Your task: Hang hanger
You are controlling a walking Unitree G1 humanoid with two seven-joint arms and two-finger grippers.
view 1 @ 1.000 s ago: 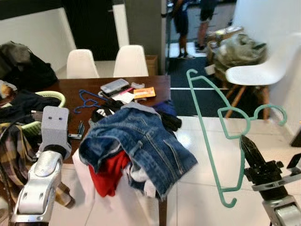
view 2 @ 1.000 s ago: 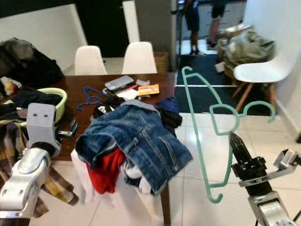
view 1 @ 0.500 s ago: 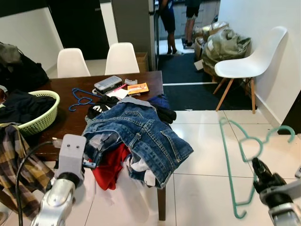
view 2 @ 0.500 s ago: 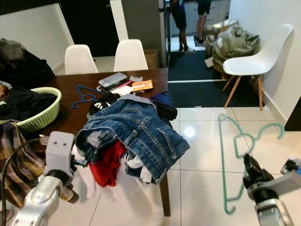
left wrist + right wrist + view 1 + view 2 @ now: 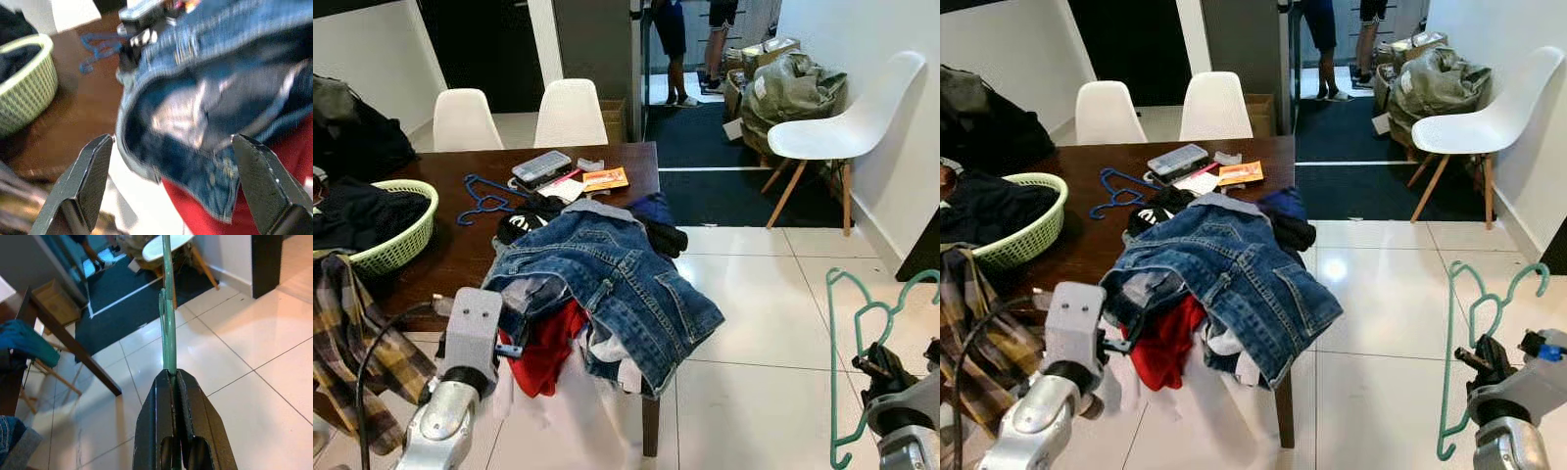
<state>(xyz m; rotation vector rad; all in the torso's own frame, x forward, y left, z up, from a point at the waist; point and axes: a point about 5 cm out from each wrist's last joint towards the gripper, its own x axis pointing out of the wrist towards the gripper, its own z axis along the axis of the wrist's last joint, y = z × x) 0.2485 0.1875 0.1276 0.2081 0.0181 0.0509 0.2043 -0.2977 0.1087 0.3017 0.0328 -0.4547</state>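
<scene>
Hanger (image 5: 1474,338), green, sits clamped between right gripper (image 5: 1485,357) fingers at 4 o'clock; left gripper (image 5: 171,186) fingers wide beside denim shorts (image 5: 617,284) on bench (image 5: 470,245).

My right tool (image 5: 172,382) sits low at my side, fingers clamped together; my left tool (image 5: 171,188) is low too, fingers spread wide.

Room: glossy white tiled floor (image 5: 754,323); dark wooden table (image 5: 460,245) at left; two white chairs (image 5: 519,116) beyond it; third white chair (image 5: 842,122) against right white wall (image 5: 862,39); dark carpet (image 5: 724,166) in far doorway.
</scene>
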